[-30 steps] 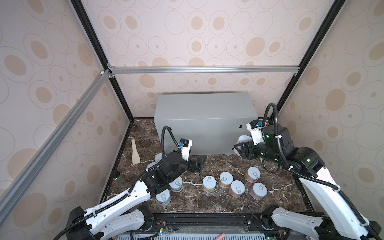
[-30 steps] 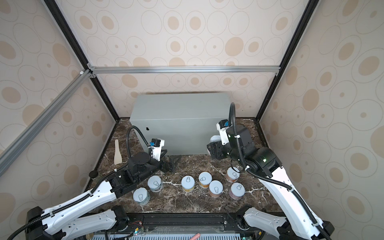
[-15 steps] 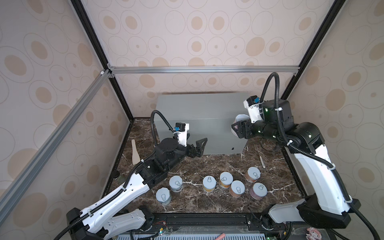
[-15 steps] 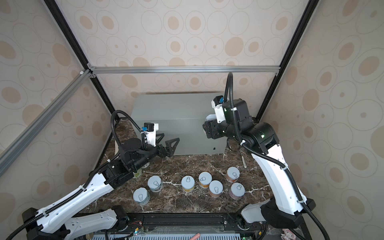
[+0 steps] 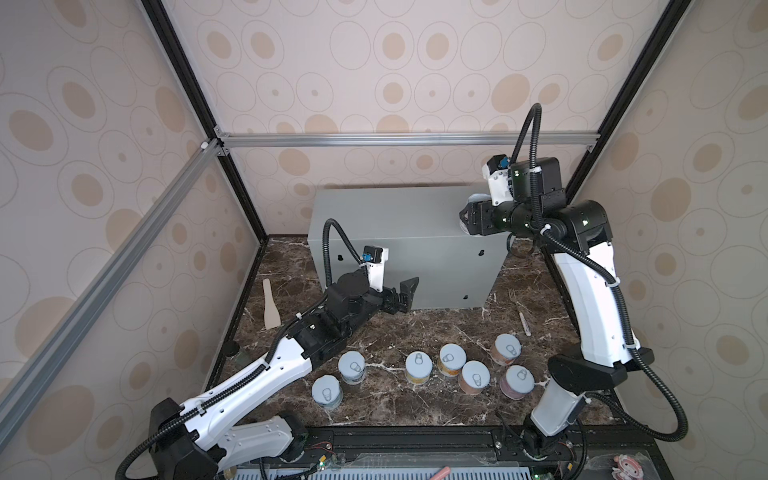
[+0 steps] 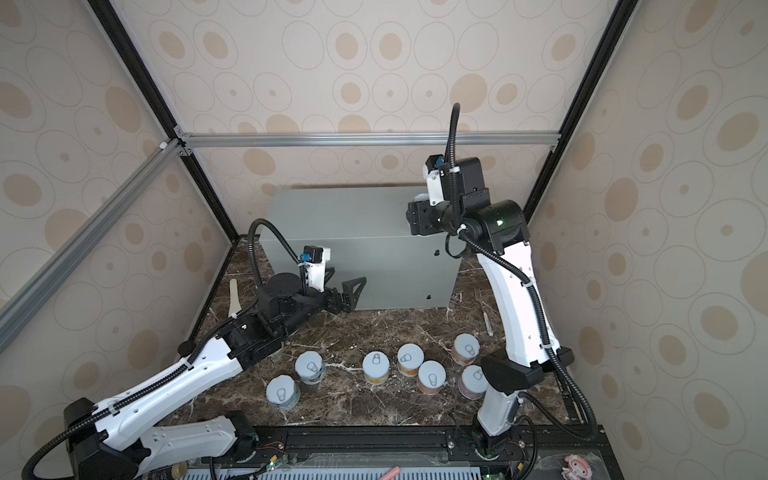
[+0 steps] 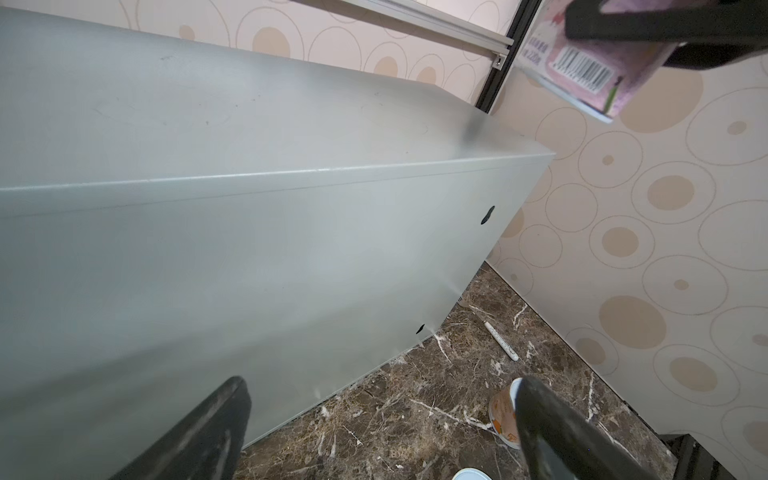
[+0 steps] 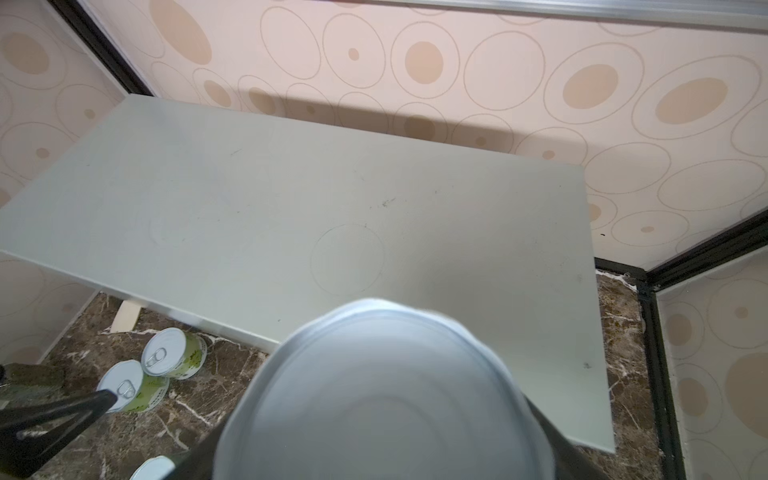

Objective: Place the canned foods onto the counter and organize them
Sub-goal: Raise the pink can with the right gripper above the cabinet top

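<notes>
Quick count: seven standing cans (image 5: 417,366) sit lids-up in a loose row along the front edge of the marble worktop (image 5: 415,328), and both top views show them. An eighth, the pink can (image 7: 582,68), is pinched by its sides in the right hand (image 5: 468,214). It's up over the right end of the grey box (image 5: 399,216) and clear of the top.

Two green cans (image 8: 174,353) only turn up in the right wrist view, on the worktop in front of the box's left end. In both top views the left arm (image 5: 291,357) covers them.

The pink label and barcode only show in the left wrist view. The right wrist view just gets one round end of that can, too blurry to call lid or base. So its axis points roughly toward that camera, but I can't tell the exact tilt.

There's one box, with its long axis running side to side along the worktop's back edge and its slotted face toward the front edge. The left hand (image 5: 405,296) is spread wide with nothing in it, just in front of that face. There's also one spatula (image 5: 270,309) by the left edge and one fork (image 5: 521,318) off the box's right front corner.
</notes>
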`<state>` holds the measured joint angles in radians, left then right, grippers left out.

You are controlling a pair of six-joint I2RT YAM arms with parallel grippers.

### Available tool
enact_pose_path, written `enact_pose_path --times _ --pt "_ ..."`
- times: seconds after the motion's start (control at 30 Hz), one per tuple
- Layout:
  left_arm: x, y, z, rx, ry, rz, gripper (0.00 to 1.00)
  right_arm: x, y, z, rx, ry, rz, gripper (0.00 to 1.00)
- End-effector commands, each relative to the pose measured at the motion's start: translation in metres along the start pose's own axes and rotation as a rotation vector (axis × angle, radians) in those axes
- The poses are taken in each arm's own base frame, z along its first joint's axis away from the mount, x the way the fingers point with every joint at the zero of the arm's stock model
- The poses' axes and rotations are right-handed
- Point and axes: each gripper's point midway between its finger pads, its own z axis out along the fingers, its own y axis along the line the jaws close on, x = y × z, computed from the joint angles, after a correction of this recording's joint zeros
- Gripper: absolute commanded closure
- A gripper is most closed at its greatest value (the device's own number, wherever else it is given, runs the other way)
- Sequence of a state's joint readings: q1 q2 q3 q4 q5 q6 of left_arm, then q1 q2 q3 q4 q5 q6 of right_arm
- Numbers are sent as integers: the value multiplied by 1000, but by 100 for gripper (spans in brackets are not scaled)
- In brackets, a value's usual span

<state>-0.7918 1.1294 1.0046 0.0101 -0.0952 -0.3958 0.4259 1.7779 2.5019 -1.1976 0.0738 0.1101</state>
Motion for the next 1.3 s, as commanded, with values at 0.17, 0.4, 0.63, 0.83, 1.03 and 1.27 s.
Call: enact_pose_path --times 0.17,0.4,0.63,0.83,1.03,1.27 --pt "36 18 2 -41 24 -29 1 -8 -23 40 49 4 8 51" --pt "58 22 2 -27 47 -62 1 -1 -33 70 73 39 10 47" --pt "64 22 3 -23 57 -62 1 3 -39 87 89 60 6 26" --pt "70 22 3 -20 64 -71 1 0 -39 84 88 51 -9 3" --pt "75 26 -4 -20 63 -91 1 -7 -37 65 82 9 -6 1" --pt "77 29 -16 -20 50 -108 1 -9 -35 34 65 -36 23 1"
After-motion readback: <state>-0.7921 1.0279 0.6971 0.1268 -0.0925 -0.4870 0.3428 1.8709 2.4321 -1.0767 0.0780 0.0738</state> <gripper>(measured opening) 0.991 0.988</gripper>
